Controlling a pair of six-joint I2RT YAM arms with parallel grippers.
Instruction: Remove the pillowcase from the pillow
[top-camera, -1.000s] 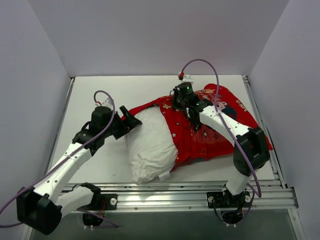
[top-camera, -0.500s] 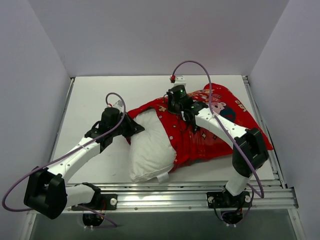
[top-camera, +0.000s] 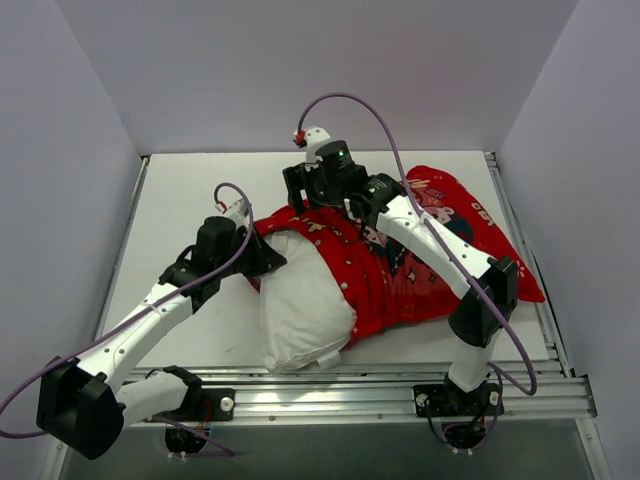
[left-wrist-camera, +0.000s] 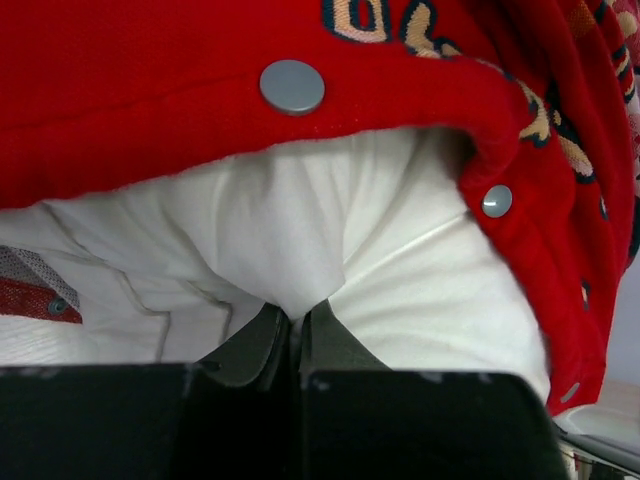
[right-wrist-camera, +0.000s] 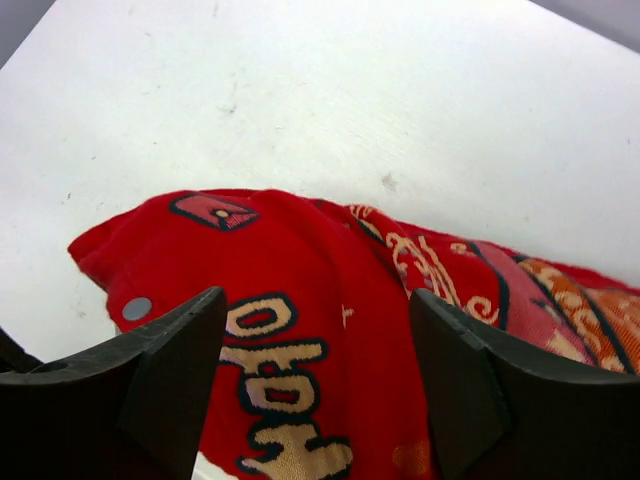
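Observation:
The white pillow (top-camera: 300, 310) sticks out of the red pillowcase (top-camera: 420, 260) toward the near left of the table. My left gripper (top-camera: 268, 258) sits at the pillow's far left corner, shut on a pinch of its white fabric (left-wrist-camera: 296, 312). Just above it runs the case's open hem with metal snaps (left-wrist-camera: 292, 86). The pillow (left-wrist-camera: 330, 230) bulges below that hem. My right gripper (top-camera: 300, 190) hovers open over the far left corner of the pillowcase (right-wrist-camera: 300, 290), its fingers (right-wrist-camera: 170, 370) apart with nothing between them.
White walls (top-camera: 90, 150) close in the table on the left, back and right. A metal rail (top-camera: 380, 392) runs along the near edge by the arm bases. Bare tabletop (top-camera: 180, 190) lies left and behind the pillow.
My left gripper moved in and shut on the pillow's white fabric. My right gripper let go of the pillowcase, opened and moved left toward the case's far corner.

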